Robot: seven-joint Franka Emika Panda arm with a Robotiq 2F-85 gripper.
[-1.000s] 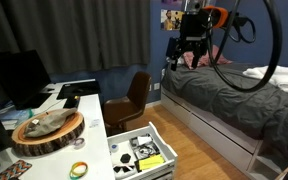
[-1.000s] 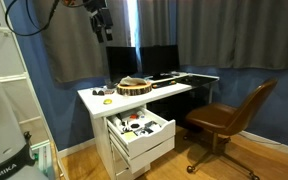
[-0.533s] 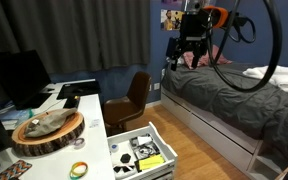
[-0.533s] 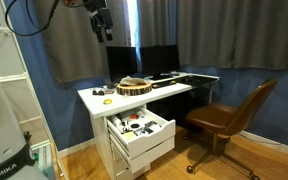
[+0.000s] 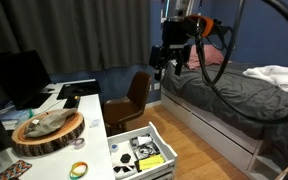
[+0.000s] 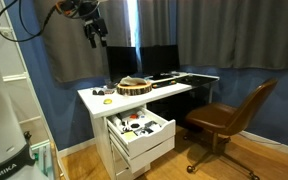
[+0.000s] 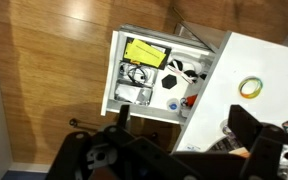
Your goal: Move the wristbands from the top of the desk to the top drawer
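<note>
A yellow-green wristband (image 5: pixel 79 169) lies flat near the worktop's (image 5: pixel 92 112) front edge, just beside the top drawer (image 6: pixel 150 140), which stands pulled out and cluttered with small things. Behind the band sits a wood slab (image 5: pixel 47 132). Farther off, high above the floor, the pincer (image 5: pixel 171 68) hangs released and empty.

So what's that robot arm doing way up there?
The robot's gripper hangs high in the air near the desk, open and holding nothing. A yellow-green wristband lies on the desk, not far from the big wooden slab. The top drawer is pulled open and has lots of small things in it. The wristband has not been picked up yet, so it has not gone into the drawer.
</note>
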